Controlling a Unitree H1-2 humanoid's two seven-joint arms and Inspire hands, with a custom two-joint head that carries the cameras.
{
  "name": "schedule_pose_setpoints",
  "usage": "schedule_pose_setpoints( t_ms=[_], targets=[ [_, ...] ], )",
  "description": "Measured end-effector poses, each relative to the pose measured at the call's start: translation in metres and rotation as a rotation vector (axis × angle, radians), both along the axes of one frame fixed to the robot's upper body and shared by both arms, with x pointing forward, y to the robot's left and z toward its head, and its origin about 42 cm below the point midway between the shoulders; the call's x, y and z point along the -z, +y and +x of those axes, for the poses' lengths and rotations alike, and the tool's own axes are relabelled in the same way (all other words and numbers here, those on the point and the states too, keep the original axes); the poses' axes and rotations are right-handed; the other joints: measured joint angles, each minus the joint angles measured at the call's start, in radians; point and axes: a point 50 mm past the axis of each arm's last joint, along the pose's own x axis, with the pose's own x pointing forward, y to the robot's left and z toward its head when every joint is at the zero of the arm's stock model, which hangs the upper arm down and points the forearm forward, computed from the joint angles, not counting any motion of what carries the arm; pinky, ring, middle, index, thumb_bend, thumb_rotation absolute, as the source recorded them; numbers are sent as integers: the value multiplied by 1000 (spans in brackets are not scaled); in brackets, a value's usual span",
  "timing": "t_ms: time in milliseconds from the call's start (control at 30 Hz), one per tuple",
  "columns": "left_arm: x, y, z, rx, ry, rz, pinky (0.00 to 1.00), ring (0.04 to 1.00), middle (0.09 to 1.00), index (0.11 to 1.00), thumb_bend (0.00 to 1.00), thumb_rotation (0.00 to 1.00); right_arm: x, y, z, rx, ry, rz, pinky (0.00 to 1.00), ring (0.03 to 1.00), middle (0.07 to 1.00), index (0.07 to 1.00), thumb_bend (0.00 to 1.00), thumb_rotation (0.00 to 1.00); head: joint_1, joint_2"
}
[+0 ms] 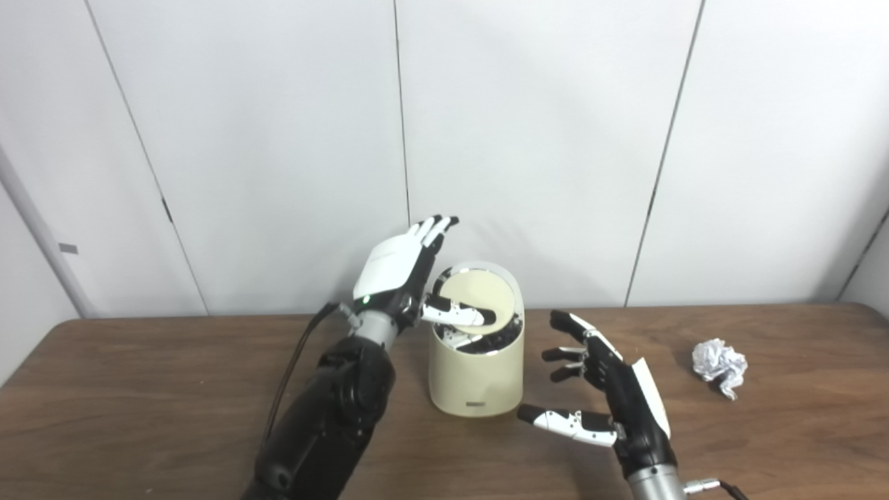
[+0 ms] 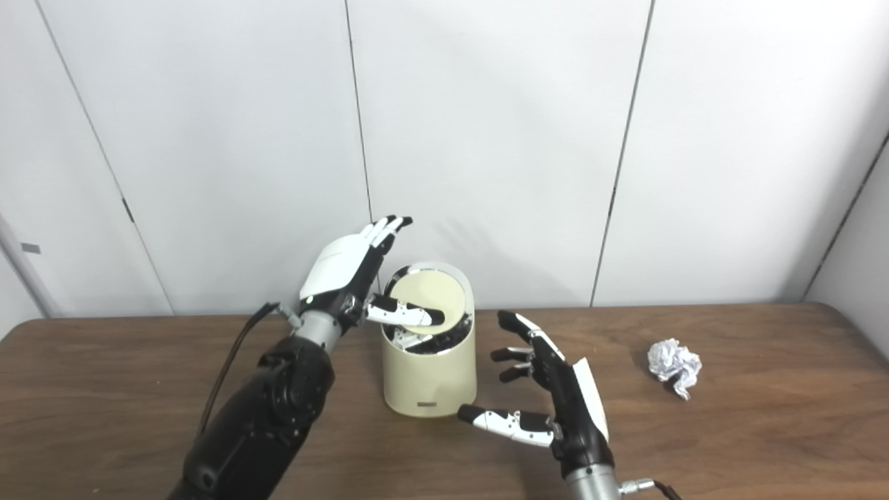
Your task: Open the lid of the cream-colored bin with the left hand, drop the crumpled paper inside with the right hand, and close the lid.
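Bare robot test room or lab, plain white panelled wall with thin dark seams, dark brown wood-grain table pushed against it, black cable trailing off a black robot arm, no household furnishings.

Setting: panelled white wall behind a dark wooden surface.

Wall: flat, matt white panels divided by thin dark seams, the seams splaying outward toward the top; a narrow pale strip leans along the far left edge, with a small grey tab beside it. Surface: brown wood grain running left to right, rounded rear corners, back edge close against the wall base. Light: even, soft and diffuse, throwing faint grey shadows on the middle panels. Floor, windows and other furniture out of view.
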Motion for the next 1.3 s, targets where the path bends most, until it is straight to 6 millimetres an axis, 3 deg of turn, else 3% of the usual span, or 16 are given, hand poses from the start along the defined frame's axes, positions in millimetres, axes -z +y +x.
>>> schedule_pose_setpoints(
  t_ms=[333,467,900,1033,1133,1300],
  targets=[
    [-6,6,2,-14,-48,-46,755,994,1000,1000,838,209,0,-2,0,1,1,-7,528,684,843,822,692,154,2,2],
    [-9,8,2,-12,-37,-105,787,992,1000,1000,807,195,0,-2,0,1,1,-7,537,686,845,822,690,155,3,3],
    [-43,24,-13,54,-39,-511,803,925,960,972,730,221,1,-3,0,2,1,-14,520,676,840,821,686,151,8,8],
    [-37,35,-20,59,9,-583,800,890,911,938,715,273,1,-4,0,2,1,-17,531,677,843,823,686,156,9,8],
    [-31,45,-30,75,49,-664,669,837,874,926,700,279,1,-4,0,2,0,-14,529,675,842,823,688,153,9,9],
    [-25,56,-42,125,88,-769,641,818,850,922,713,308,0,-5,0,0,1,-11,529,680,843,822,686,152,12,12]
  ],
)
